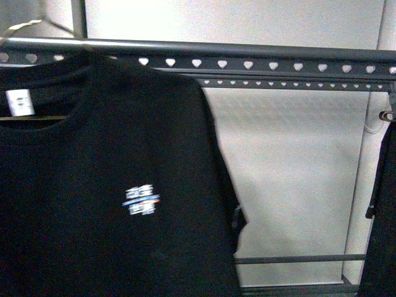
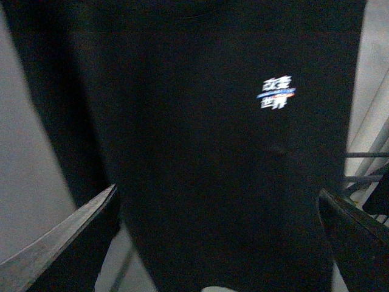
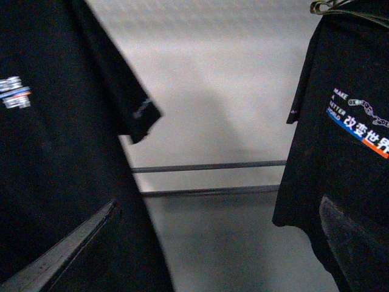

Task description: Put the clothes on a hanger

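A black T-shirt (image 1: 111,185) with a small white and blue chest logo (image 1: 141,200) hangs at the left in front of the rail. A thin metal hanger (image 1: 23,26) shows at its collar, hook out of view. Neither gripper shows in the front view. In the left wrist view the T-shirt (image 2: 200,152) fills the picture, and my left gripper (image 2: 219,240) is open in front of it, empty. In the right wrist view my right gripper (image 3: 219,243) is open and empty, between this T-shirt (image 3: 55,164) and a second one.
The grey rail (image 1: 247,64) pierced with heart-shaped holes runs across the top. A second black T-shirt (image 3: 346,140), printed "MAKE A BETTER WORLD" with a blue-orange stripe, hangs on its own hanger (image 3: 328,5) at the right (image 1: 383,210). Thin lower bars (image 1: 297,258) cross before a pale wall.
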`<action>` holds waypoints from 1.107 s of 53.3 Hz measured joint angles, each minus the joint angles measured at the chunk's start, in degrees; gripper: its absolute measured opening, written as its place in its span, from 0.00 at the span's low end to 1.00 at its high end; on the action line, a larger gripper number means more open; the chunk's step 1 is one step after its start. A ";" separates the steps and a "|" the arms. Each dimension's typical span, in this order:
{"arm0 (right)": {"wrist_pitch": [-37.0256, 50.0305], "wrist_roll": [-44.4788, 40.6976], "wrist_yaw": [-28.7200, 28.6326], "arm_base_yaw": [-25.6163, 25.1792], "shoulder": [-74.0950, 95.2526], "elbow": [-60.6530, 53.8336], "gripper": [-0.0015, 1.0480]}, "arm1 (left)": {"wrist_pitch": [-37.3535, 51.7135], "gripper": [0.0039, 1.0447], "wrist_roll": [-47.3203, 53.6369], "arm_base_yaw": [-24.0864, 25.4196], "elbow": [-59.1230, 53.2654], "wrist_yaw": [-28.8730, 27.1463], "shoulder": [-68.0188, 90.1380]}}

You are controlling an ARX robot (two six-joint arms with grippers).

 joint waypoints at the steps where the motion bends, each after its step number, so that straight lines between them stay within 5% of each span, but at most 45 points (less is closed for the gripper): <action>1: 0.00 -0.02 0.00 0.00 0.00 0.00 0.93 | 0.00 0.94 0.00 0.00 0.00 0.00 0.00; 24: 0.00 -0.02 0.00 0.00 0.00 0.00 0.93 | 0.04 0.94 0.07 0.15 0.00 0.55 0.07; 28: 0.00 0.00 0.02 0.00 0.00 0.00 0.93 | 5.46 0.94 0.42 4.57 0.24 17.00 5.44; 32: 0.00 -0.02 -0.11 -0.02 0.00 0.00 0.93 | 12.00 0.94 0.07 4.00 1.07 19.04 13.11; 37: -0.02 -0.02 0.00 -0.04 0.00 0.00 0.93 | 21.35 0.94 -3.45 2.03 5.95 11.08 27.19; 46: 0.00 -0.02 -0.02 -0.04 0.00 0.00 0.93 | 19.93 0.94 -16.79 2.49 22.97 -8.28 54.01; 59: 0.00 -0.02 0.00 -0.04 0.00 0.00 0.93 | 18.93 0.94 -29.88 3.50 42.97 -25.09 78.97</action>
